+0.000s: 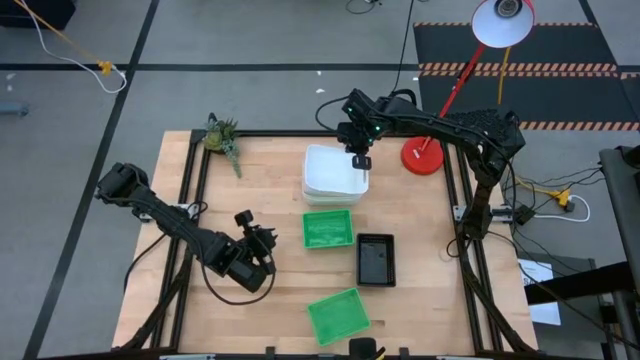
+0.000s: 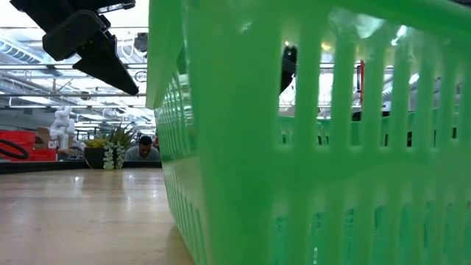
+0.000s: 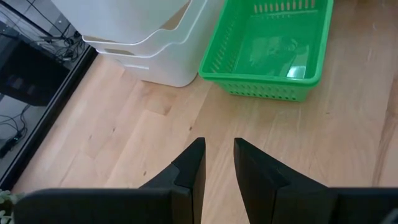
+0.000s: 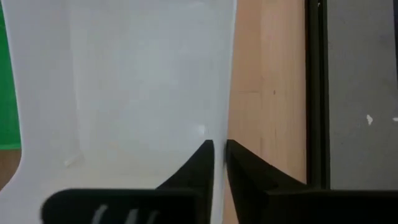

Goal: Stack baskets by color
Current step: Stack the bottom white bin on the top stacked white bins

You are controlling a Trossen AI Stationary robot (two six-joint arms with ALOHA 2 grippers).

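The right arm reaches in from the table's three o'clock edge, elbow high near the frame post, forearm running toward nine o'clock. Its right gripper (image 1: 360, 160) hangs over the right-hand rim of the white basket stack (image 1: 333, 176), wrist pointing down. In the right wrist view the two dark fingers (image 4: 198, 167) straddle the thin white wall with a narrow gap between them, close against it; whether they pinch it or have just let go cannot be told.

The left arm lies low along the eight o'clock side, bent at the elbow, with the left gripper (image 1: 262, 243) above bare wood, aimed toward two o'clock. Its fingers (image 3: 190, 168) stand slightly apart and hold nothing.

The white stack sits at twelve o'clock from the table's centre. A green basket (image 1: 328, 229) is just below it, a black basket (image 1: 376, 260) at four o'clock, another green basket (image 1: 337, 315) tilted at six o'clock.
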